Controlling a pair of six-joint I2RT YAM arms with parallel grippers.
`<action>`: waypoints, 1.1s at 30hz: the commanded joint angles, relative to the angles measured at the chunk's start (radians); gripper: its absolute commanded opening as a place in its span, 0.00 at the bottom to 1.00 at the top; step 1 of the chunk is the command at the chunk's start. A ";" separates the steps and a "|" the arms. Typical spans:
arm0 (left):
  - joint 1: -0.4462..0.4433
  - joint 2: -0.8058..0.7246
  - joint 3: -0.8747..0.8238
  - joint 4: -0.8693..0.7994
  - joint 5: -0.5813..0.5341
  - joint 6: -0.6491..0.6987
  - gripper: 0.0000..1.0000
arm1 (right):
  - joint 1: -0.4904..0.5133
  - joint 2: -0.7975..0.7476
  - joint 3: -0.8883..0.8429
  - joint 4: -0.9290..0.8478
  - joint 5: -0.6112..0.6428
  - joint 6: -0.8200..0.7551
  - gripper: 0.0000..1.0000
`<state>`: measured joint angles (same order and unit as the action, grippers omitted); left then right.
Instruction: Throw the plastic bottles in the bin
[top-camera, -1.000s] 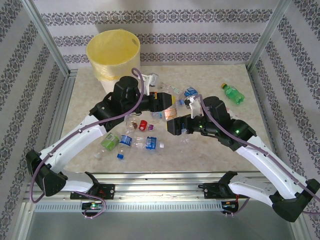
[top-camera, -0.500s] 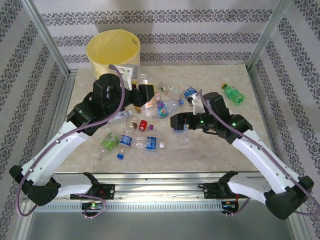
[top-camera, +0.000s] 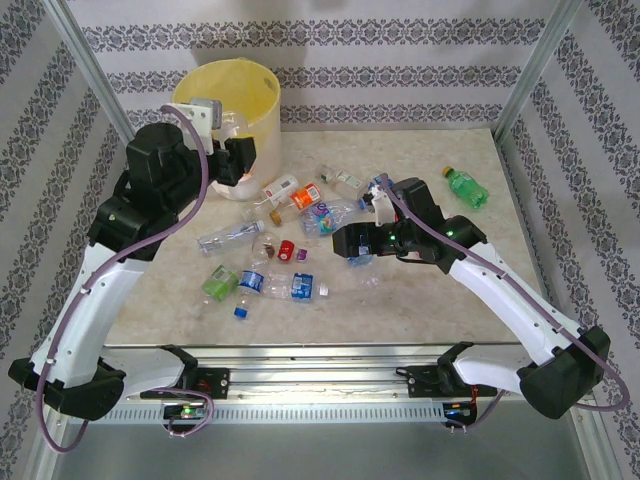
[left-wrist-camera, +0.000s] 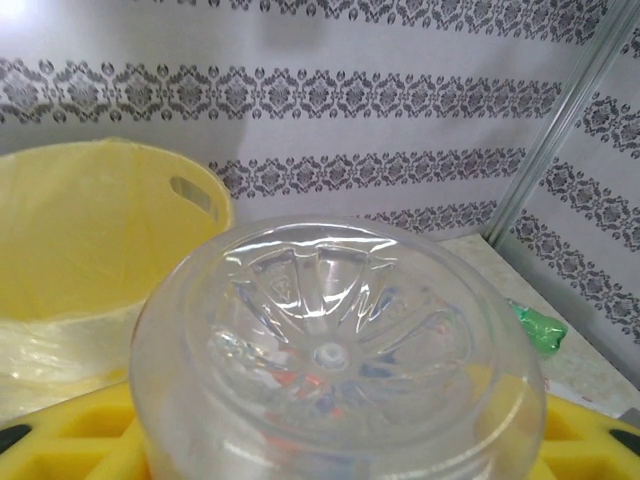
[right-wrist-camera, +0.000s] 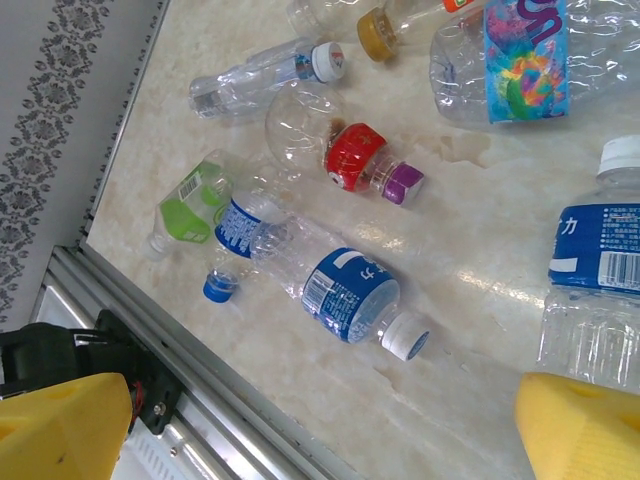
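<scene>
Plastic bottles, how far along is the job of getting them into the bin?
Done: unclear; I can't see what the bin holds. In hand: the left claw grips one clear bottle beside the bin's rim, not yet dropped. Left: a dozen or so scattered bottles lie on the table, plus a green bottle; the open right claw hovers over them.

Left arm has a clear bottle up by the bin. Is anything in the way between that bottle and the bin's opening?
Nothing visible does. The left gripper holds the clear bottle beside the near rim of the bin. In the left wrist view the bin's yellow-lined mouth lies open just past the bottle, with no object across the gap.
</scene>
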<state>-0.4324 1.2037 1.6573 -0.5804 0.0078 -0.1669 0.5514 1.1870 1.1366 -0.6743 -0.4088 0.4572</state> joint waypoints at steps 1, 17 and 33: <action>0.019 0.030 0.075 0.000 -0.045 0.103 0.10 | -0.010 -0.001 0.023 -0.034 0.038 -0.018 0.98; 0.028 0.102 0.209 0.522 -0.117 0.332 0.08 | -0.028 0.027 0.043 -0.037 0.062 -0.074 0.98; 0.028 0.173 0.325 0.955 0.056 0.454 0.05 | -0.059 0.079 0.068 0.002 0.045 -0.084 0.98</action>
<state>-0.4164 1.3674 1.9625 0.2096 0.0135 0.2363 0.5053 1.2549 1.1660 -0.6975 -0.3599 0.3920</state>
